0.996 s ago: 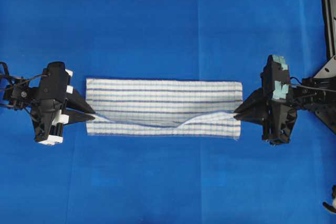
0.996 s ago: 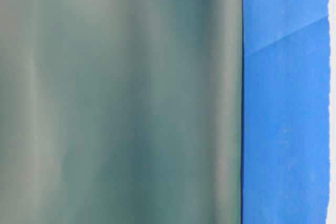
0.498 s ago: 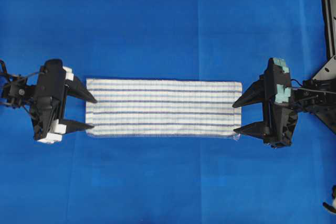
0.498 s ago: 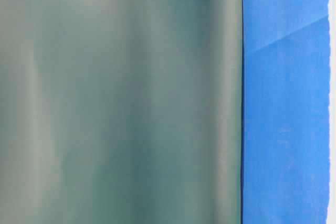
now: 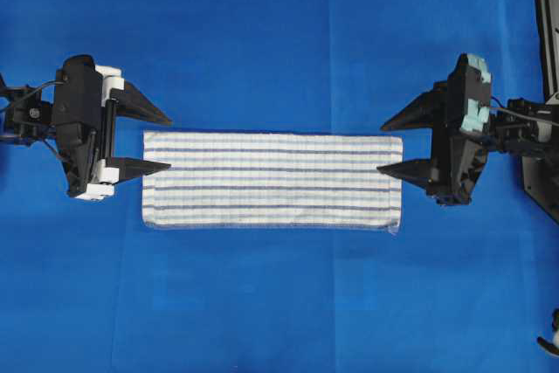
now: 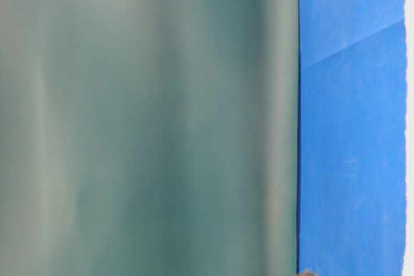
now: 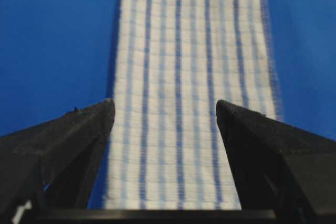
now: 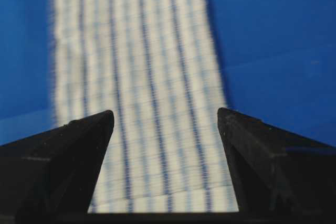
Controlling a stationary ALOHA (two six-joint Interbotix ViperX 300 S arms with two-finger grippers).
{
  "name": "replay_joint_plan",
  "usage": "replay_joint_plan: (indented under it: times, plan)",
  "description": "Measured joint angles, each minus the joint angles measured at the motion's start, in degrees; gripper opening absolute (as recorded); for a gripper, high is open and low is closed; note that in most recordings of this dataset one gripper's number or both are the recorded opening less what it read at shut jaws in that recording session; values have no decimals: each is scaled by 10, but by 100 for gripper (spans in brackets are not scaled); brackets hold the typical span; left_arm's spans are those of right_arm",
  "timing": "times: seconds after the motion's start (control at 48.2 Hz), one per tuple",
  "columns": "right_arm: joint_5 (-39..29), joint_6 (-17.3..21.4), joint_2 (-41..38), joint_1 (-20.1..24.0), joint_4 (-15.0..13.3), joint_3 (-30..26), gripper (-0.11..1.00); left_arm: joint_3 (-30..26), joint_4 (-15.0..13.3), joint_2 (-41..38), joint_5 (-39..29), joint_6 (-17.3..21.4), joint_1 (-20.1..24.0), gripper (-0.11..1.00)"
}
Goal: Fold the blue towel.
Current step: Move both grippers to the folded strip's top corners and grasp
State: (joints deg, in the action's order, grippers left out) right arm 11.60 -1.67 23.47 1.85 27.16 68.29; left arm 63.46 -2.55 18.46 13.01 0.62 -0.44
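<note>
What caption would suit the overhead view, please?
Striped towel lies flat between the open left claw and right claw.

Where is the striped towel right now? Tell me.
In the overhead view the towel lies flat at the centre of the blue table covering, between the open left gripper and right gripper.

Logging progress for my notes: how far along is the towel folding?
Done: the blue towel lies flat as a long narrow strip. In hand: nothing; left gripper and right gripper are open at its short ends. Left: probably folding it end to end.
</note>
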Motion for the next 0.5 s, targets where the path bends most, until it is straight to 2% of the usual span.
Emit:
replay_joint_plan:
  times: [0.228,0.498]
  plan:
    - [4,-4,-6,-18,1,0,85,0,0,-3,-4,9,12,73]
    - [46,-4,-96,-46,1,0,84,-3,1,-80,4,10,47,70]
